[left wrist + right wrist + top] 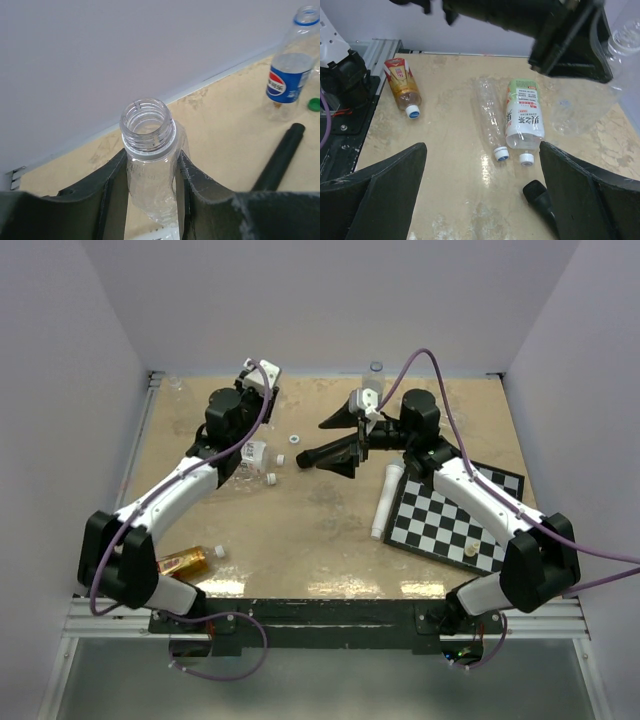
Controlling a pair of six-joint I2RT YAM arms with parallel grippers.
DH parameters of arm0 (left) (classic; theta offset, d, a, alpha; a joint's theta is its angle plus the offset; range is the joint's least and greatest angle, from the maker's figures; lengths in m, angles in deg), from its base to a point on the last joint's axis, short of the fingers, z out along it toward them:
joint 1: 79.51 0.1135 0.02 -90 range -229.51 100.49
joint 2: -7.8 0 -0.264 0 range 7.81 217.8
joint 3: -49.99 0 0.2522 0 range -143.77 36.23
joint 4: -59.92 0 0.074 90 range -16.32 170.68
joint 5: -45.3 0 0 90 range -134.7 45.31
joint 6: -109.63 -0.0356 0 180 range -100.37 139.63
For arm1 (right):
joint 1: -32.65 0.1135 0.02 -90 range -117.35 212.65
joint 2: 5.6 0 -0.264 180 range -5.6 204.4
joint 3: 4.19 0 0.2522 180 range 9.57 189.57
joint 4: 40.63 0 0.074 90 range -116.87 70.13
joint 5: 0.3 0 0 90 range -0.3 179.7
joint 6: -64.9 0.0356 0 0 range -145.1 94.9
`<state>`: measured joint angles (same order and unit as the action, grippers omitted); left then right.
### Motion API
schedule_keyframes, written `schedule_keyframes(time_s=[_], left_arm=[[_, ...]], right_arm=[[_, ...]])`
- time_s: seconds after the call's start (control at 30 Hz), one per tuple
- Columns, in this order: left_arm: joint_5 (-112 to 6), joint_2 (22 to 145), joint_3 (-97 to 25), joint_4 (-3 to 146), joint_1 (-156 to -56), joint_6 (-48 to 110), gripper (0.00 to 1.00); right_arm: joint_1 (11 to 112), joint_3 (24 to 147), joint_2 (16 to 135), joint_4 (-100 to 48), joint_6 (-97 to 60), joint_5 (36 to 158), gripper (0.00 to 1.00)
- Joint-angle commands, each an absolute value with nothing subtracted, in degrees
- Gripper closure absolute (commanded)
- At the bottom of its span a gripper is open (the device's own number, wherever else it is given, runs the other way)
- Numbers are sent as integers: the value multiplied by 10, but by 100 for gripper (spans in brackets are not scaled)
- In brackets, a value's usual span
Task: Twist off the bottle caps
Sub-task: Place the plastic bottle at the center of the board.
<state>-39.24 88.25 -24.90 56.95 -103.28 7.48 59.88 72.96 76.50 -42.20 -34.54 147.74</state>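
My left gripper (150,167) is shut on a clear bottle (148,150) whose threaded neck is bare, with no cap on it. It holds the bottle above the back of the table, left of the middle. My right gripper (482,150) is open and empty, hovering over the table's middle (340,445). To its left lie a clear bottle with a white-and-blue cap (499,153) and a labelled bottle (522,117) with a white cap (526,159). An amber bottle (400,82) with its cap (412,112) on lies near the front left edge.
A black microphone (540,197) lies under the right gripper. A Pepsi bottle (287,80) with no cap stands at the back, a green cap (314,104) beside it. A white tube (385,500) and a chessboard (455,515) lie at the right.
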Motion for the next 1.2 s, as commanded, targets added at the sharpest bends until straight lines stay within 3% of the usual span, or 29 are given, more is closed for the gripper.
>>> schedule_keyframes(time_s=[0.0, 0.33, 0.73, 1.17], left_arm=[[-492, 958, -245, 368, -982, 96, 100], [-566, 1105, -301, 295, -955, 104, 100], [-576, 1182, -333, 306, -939, 112, 97], [-583, 1172, -310, 324, -936, 110, 64]], right_arm=[[600, 733, 751, -416, -370, 1492, 2], [601, 743, 769, -378, -407, 1496, 2], [601, 752, 782, -358, -423, 1496, 2], [602, 755, 782, -355, -425, 1501, 2]])
